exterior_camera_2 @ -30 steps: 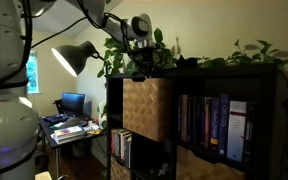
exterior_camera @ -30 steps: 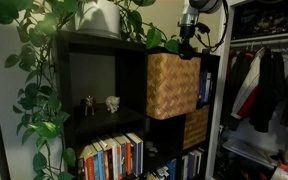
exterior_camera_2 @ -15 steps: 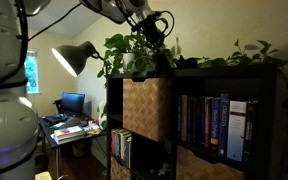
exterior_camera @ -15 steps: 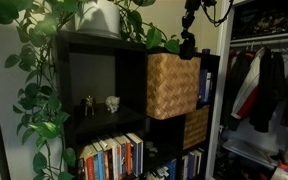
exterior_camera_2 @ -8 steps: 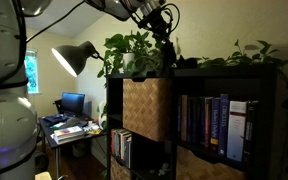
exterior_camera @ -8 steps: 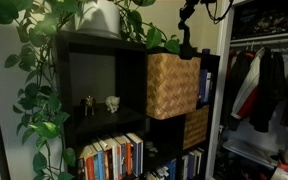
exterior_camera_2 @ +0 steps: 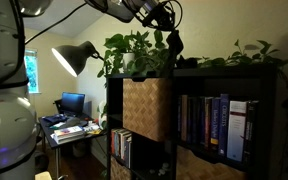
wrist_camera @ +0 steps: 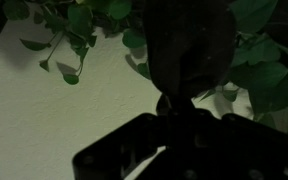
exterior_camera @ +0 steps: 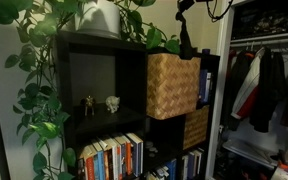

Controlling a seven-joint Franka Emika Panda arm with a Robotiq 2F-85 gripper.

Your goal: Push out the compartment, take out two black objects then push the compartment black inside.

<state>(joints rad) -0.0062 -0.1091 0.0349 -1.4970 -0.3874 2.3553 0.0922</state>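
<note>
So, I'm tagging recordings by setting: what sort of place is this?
Likely a home bedroom or study: clothes in a closet, books on a shelf unit, a monitor on a desk.

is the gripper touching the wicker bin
Apart. In an exterior view the gripper hangs above the shelf top, well clear of the bin below.
</note>
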